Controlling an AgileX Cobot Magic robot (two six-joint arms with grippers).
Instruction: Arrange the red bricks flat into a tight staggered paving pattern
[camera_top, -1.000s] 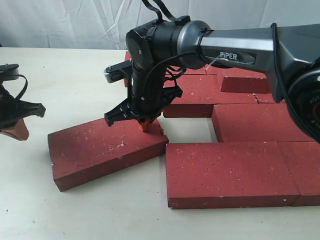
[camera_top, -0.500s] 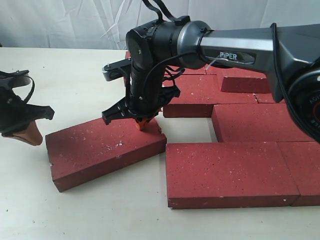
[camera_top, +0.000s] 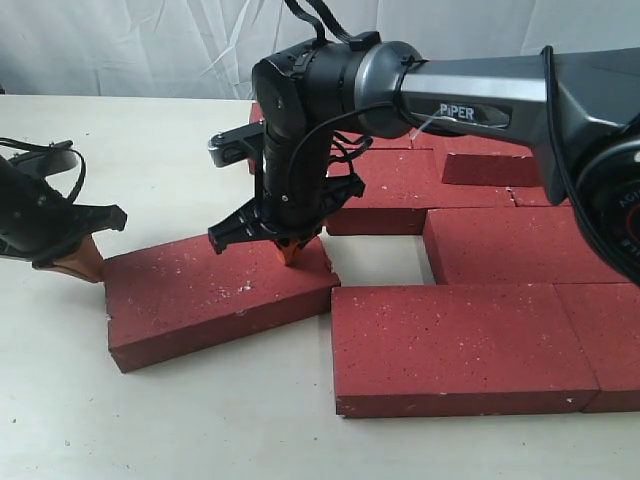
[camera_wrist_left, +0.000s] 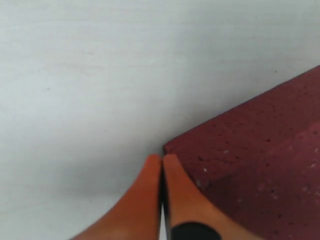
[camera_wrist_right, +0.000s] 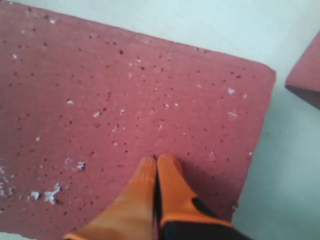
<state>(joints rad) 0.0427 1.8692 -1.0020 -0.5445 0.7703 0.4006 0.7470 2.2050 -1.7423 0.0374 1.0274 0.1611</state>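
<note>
One loose brick (camera_top: 200, 300): R fingers (camera_wrist_right: 172, 182) atop, L fingers (camera_wrist_left: 146, 187) at corner.

Slot (camera_top: 380, 262) btw laid bricks (camera_top: 465, 345) free.

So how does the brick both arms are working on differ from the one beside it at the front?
The loose brick lies skewed to the laid rows; the front brick sits square with them. The loose brick has the left gripper at one end corner and the right gripper pressing its top; the front brick is untouched. Both are dark red, speckled and lying flat.
</note>
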